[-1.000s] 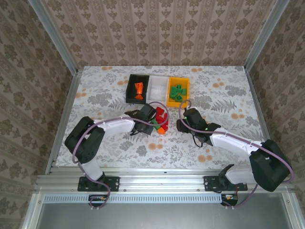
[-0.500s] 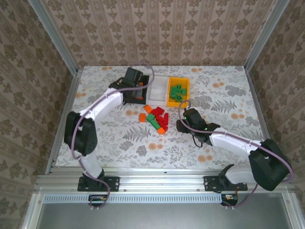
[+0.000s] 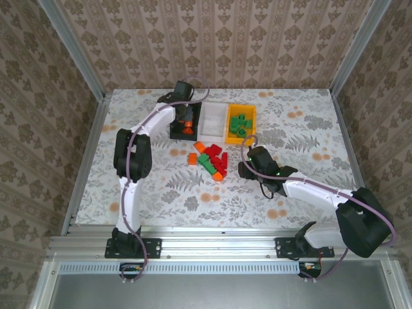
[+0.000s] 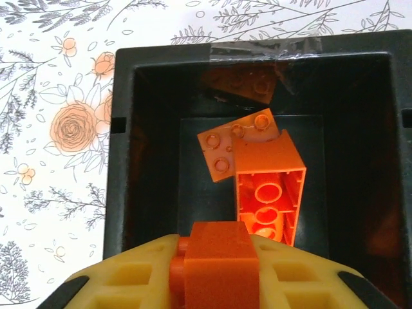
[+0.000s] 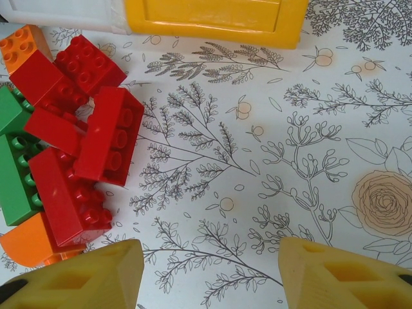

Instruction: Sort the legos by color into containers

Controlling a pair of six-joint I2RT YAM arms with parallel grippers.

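Note:
My left gripper hangs over the black container and is shut on an orange lego, held between its yellow fingers. Two more orange legos lie inside the black container. A loose pile of red, green and orange legos sits on the table in front of the containers. My right gripper stands open and empty just right of that pile; in its wrist view red legos and a green lego lie to the left.
The white container stands between the black one and the yellow-orange container, which holds several green legos. Patterned walls and metal rails enclose the floral table. The yellow container's near wall lies ahead of my right gripper.
My left arm has swung from the pile up and back to the black container, carrying the orange lego. The right arm has not moved.

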